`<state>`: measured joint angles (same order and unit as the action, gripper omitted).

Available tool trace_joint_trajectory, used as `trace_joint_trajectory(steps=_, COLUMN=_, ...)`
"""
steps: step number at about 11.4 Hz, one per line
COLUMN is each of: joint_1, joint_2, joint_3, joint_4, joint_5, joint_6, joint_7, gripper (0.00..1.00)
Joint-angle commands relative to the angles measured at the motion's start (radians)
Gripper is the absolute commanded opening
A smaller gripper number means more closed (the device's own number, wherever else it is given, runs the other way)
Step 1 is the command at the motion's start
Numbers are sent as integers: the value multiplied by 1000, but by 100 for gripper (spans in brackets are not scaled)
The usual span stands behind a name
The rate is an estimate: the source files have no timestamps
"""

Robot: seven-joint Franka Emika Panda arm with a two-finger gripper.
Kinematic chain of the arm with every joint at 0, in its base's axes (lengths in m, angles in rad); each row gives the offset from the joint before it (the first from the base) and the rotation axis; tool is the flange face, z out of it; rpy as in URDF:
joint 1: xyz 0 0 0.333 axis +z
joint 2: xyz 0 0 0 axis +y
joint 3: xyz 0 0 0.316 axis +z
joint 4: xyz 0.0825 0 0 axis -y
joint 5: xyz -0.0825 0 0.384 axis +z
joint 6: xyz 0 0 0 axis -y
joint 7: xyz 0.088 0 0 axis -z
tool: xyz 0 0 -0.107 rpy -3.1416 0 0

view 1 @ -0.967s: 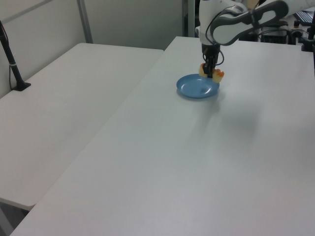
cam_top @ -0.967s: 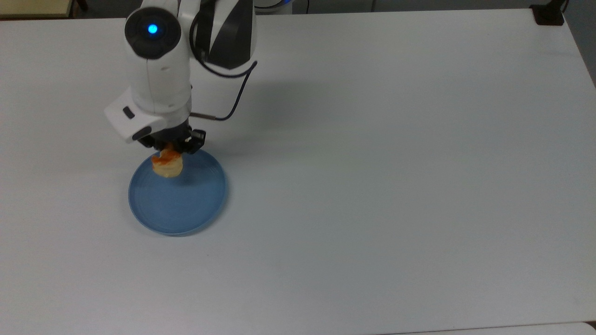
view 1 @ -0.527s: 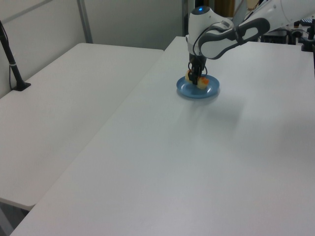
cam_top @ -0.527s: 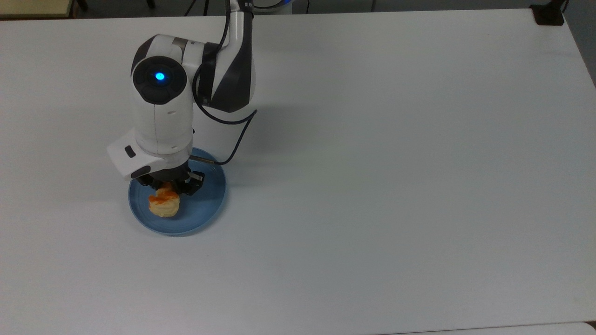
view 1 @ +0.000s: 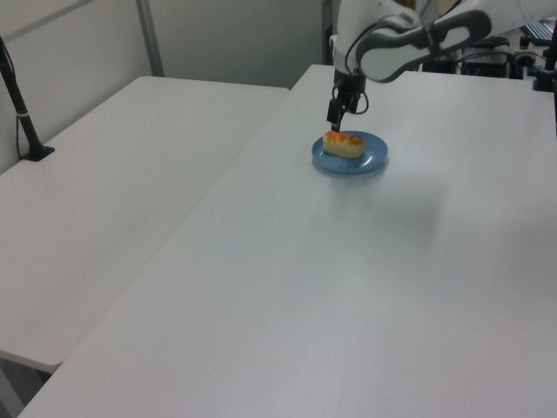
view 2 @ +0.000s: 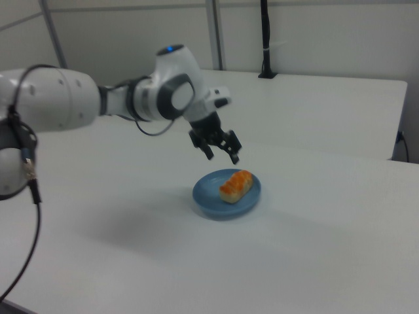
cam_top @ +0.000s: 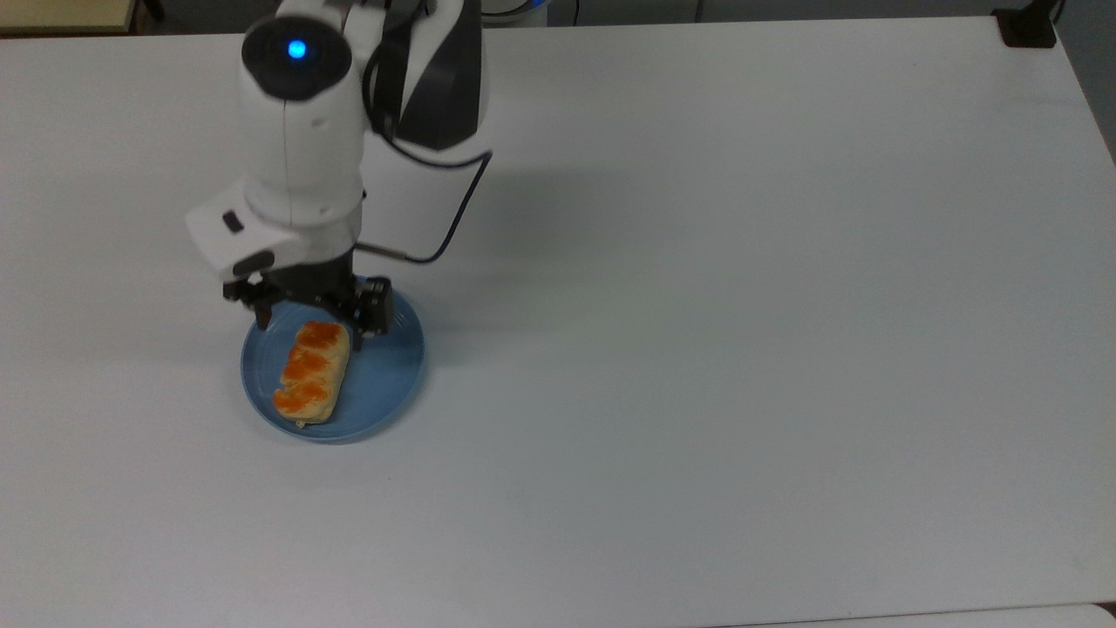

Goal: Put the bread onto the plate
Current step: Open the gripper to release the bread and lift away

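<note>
While the bread point(cam_top: 312, 372) lay flat on the plate point(cam_top: 384, 384), the tool point(cam_top: 309, 316) hung above it, empty.

Three orange-brown bumps faced up, and the roll sat lengthwise toward the top view's left half of the light-blue plate point(view 2: 209, 194), one end near the rim. In the right view the bread point(view 2: 236, 185) was clear of the tool point(view 2: 222, 152), whose fingers stood spread apart, holding nothing. In the left view the tool point(view 1: 340, 111) was just over the bread point(view 1: 345, 144). Around the plate point(view 1: 370, 158) stretched the white table point(cam_top: 741, 305), with a second white table point(view 1: 113, 174) alongside at the left view's left.
</note>
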<state>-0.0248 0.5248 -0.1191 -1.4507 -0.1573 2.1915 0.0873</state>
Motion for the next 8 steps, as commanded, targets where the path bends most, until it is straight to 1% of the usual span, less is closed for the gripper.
trace_joint_trajectory(steps=1, joint_1=54, joint_2=-340, joint_3=2, joint_4=-236, joint_5=21, joint_6=-182, joint_7=26, gripper=100)
trace_joint_trajectory(steps=2, joint_1=66, joint_2=-404, joint_3=6, joint_4=-234, joint_5=34, joint_6=-302, joint_7=26, gripper=100)
trace_joint_trajectory(steps=3, joint_1=66, joint_2=-454, joint_3=10, joint_4=-231, joint_5=88, joint_6=-399, joint_7=26, gripper=100)
trace_joint_trajectory(steps=4, joint_1=66, joint_2=-495, joint_3=28, joint_4=-231, joint_5=131, joint_6=-459, joint_7=26, gripper=100)
trace_joint_trajectory(steps=5, joint_1=66, joint_2=-512, joint_3=51, joint_4=-220, joint_5=139, joint_6=-513, joint_7=29, gripper=100)
trace_joint_trajectory(steps=6, joint_1=60, joint_2=-513, joint_3=68, joint_4=-189, joint_5=140, joint_6=-568, joint_7=38, gripper=100)
trace_joint_trajectory(steps=8, joint_1=59, joint_2=-511, joint_3=72, joint_4=-177, joint_5=140, joint_6=-572, joint_7=39, gripper=100)
